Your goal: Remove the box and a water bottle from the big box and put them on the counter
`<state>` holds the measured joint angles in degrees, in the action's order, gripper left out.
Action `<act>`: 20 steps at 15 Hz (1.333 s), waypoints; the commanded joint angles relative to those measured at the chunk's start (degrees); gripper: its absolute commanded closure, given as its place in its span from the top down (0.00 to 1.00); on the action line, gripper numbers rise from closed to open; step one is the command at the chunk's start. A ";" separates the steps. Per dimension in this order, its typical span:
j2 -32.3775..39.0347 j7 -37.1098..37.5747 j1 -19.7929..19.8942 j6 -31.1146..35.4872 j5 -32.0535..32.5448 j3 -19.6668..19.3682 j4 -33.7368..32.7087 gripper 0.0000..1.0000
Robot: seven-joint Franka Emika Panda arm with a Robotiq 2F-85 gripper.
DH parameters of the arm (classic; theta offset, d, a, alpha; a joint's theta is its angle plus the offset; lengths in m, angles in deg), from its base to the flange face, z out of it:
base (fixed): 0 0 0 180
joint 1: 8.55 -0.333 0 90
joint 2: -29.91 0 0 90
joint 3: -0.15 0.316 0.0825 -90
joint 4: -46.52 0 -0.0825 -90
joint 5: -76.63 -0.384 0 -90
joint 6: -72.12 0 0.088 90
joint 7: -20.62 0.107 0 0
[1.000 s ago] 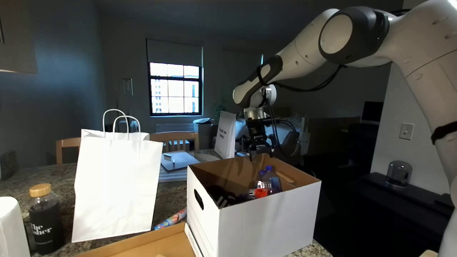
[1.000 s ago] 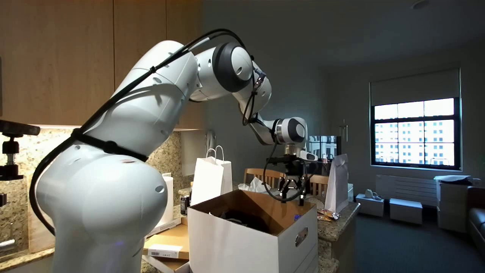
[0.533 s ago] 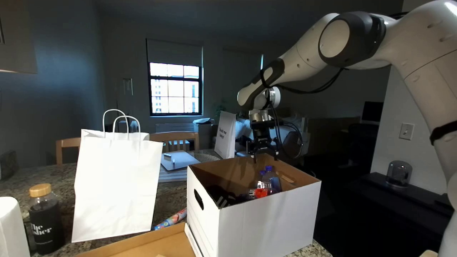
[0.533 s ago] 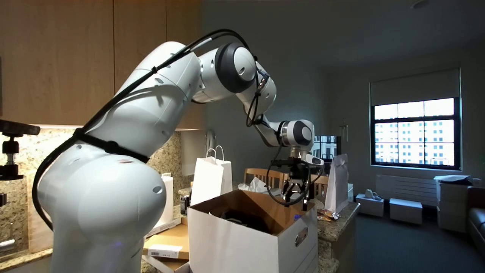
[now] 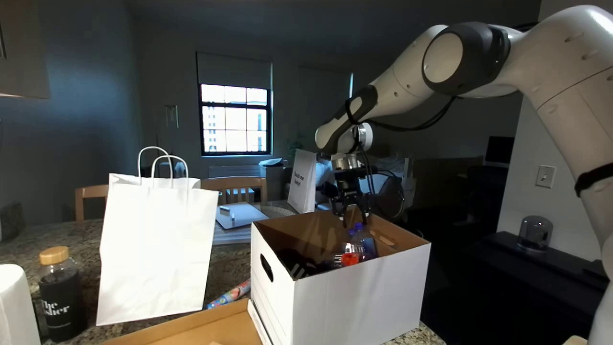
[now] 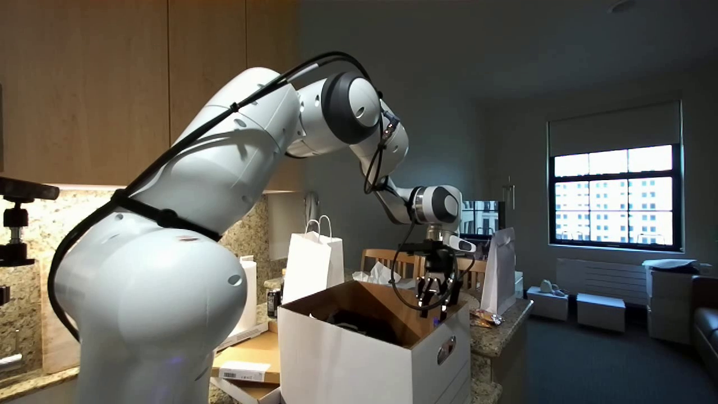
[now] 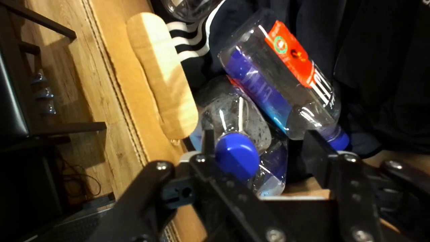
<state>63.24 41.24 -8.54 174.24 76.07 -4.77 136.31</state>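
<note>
Dim room; parted claw apparently above water bottle.

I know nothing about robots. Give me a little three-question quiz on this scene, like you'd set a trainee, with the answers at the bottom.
1. Pick one: the gripper is (a) open or (b) shut.
2. True or false: two blue bottle caps show in the wrist view.
3. What are the water bottles inside?

Key:
1. a
2. True
3. The big box
</note>
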 commanded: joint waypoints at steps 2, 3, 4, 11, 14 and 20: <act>0.58 -0.70 -0.03 -0.94 0.76 -0.32 -0.86 0.66; 0.59 -0.61 0.00 -0.95 0.81 -0.43 -0.98 0.70; 0.59 -0.50 0.04 -0.94 0.83 -0.55 -1.16 0.74; 1.61 -0.23 -0.15 -1.97 1.76 -1.19 -2.52 0.50; 2.01 -0.31 -0.17 -1.98 2.16 -1.14 -2.54 0.42; 1.86 -0.42 -0.27 -1.84 2.55 -1.16 -2.31 0.19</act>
<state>64.94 41.24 -8.60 173.78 77.49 -5.69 134.74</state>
